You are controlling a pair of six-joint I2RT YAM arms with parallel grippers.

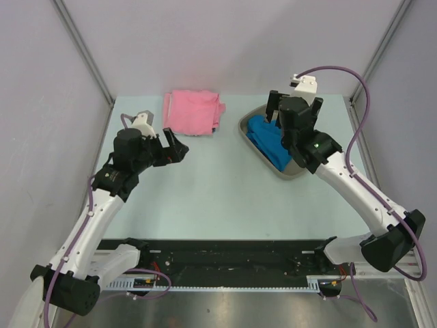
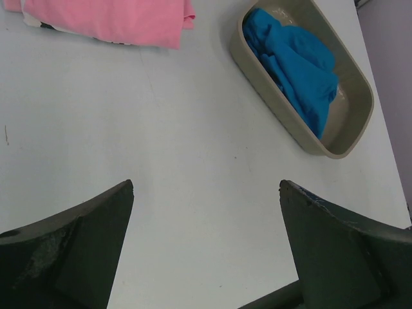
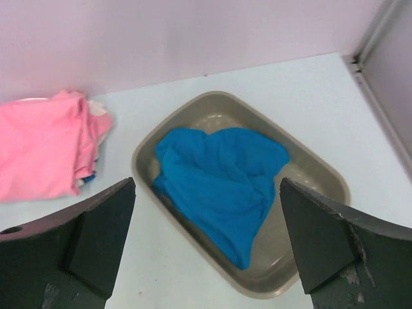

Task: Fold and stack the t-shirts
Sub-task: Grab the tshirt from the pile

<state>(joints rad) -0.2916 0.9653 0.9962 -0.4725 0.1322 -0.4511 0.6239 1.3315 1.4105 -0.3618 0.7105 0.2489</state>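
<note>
A crumpled bright blue t-shirt [image 1: 268, 140] [image 2: 296, 61] [image 3: 219, 177] lies inside the grey-beige tray [image 1: 290, 175] [image 2: 270, 106] [image 3: 197, 243] at the back right. The pink t-shirt [image 1: 193, 113] [image 2: 109, 19] [image 3: 38, 151] lies folded on the table at the back, left of the tray. My right gripper [image 1: 294, 106] [image 3: 207, 183] hangs above the tray and the blue shirt, open, holding nothing. My left gripper [image 1: 179, 145] [image 2: 206, 185] is open over bare table, just in front of the pink shirt, with nothing between its fingers.
Pale walls with metal corner posts [image 1: 82, 48] close in the table on three sides. A black rail [image 1: 225, 260] with the arm bases runs along the near edge. Bare tabletop [image 1: 205, 191] lies between the two arms.
</note>
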